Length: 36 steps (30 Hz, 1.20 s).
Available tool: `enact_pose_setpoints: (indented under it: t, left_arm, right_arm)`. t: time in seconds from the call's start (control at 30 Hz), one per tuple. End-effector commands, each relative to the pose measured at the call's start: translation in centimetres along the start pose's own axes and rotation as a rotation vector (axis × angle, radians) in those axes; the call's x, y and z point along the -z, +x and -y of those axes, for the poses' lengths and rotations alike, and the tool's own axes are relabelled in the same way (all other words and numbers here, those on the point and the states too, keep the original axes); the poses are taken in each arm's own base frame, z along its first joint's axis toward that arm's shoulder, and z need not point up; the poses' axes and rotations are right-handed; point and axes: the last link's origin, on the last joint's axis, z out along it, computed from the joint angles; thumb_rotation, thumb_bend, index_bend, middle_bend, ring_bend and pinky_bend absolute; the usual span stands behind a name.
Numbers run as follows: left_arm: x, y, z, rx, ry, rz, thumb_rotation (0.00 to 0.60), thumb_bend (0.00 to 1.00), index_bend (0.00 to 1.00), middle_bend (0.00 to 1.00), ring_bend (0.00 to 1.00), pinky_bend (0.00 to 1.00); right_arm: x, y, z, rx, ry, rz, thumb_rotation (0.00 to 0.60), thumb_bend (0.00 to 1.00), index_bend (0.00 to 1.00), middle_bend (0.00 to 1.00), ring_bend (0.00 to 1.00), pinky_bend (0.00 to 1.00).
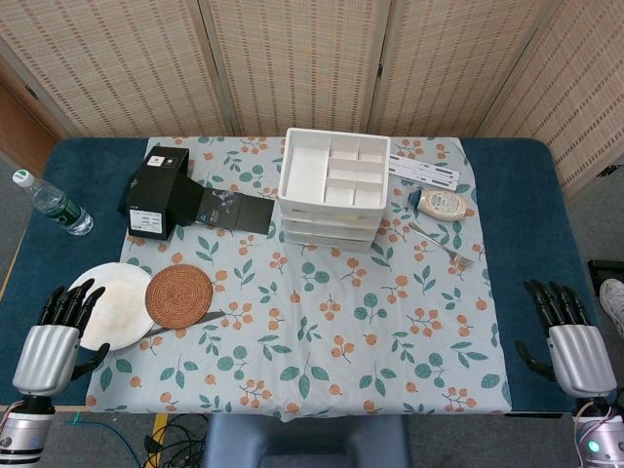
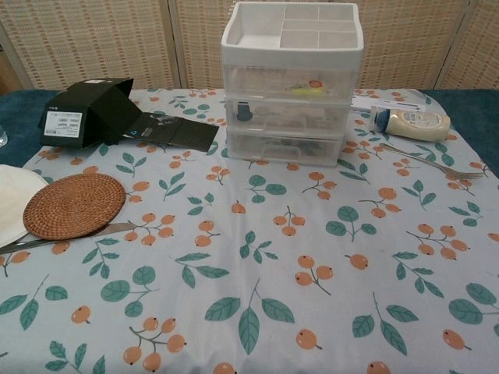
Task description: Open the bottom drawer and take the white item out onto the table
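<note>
The white three-drawer organizer [image 2: 290, 82] stands at the far centre of the floral tablecloth [image 1: 322, 322], all drawers closed. The bottom drawer [image 2: 286, 146] is shut; its contents show only dimly through the translucent front, so the white item cannot be made out. The left hand [image 1: 57, 336] and right hand [image 1: 570, 336] rest at the near table corners, fingers extended, holding nothing.

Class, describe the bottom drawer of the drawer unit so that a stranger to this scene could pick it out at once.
Start at the white plastic drawer unit standing at the back of the floral tablecloth, between the open black box and the squeeze bottle. The bottom drawer is the lowest of its three clear-fronted drawers, closed, sitting right on the cloth.
</note>
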Motion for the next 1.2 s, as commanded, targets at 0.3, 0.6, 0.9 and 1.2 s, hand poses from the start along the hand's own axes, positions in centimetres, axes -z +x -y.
enact_pose_setpoints:
  t: [0.3, 0.6, 0.9, 1.2]
  left_arm:
    - [0.2, -0.1, 0.1, 0.001, 0.003, 0.002, 0.600, 0.25, 0.10, 0.07, 0.10, 0.06]
    - [0.2, -0.2, 0.3, 0.003, 0.006, 0.005, 0.600, 0.25, 0.10, 0.07, 0.10, 0.06]
    - [0.4, -0.2, 0.6, 0.006, 0.012, 0.009, 0.600, 0.25, 0.10, 0.07, 0.10, 0.06]
    - [0.5, -0.2, 0.9, 0.007, 0.021, 0.009, 0.600, 0.25, 0.10, 0.07, 0.10, 0.06]
  right_arm:
    - [-0.1, -0.1, 0.2, -0.013, 0.005, 0.013, 0.600, 0.34, 0.00, 0.07, 0.00, 0.00]
    - [-1.2, -0.3, 1.0, -0.034, 0.033, 0.035, 0.600, 0.34, 0.00, 0.09, 0.01, 0.00]
    - [-3.6, -1.3, 2.9, -0.155, 0.082, 0.119, 0.600, 0.34, 0.00, 0.21, 0.22, 0.36]
    - [-6.4, -3.1, 5.6, -0.466, 0.093, 0.343, 0.600, 0.35, 0.03, 0.42, 0.59, 0.85]
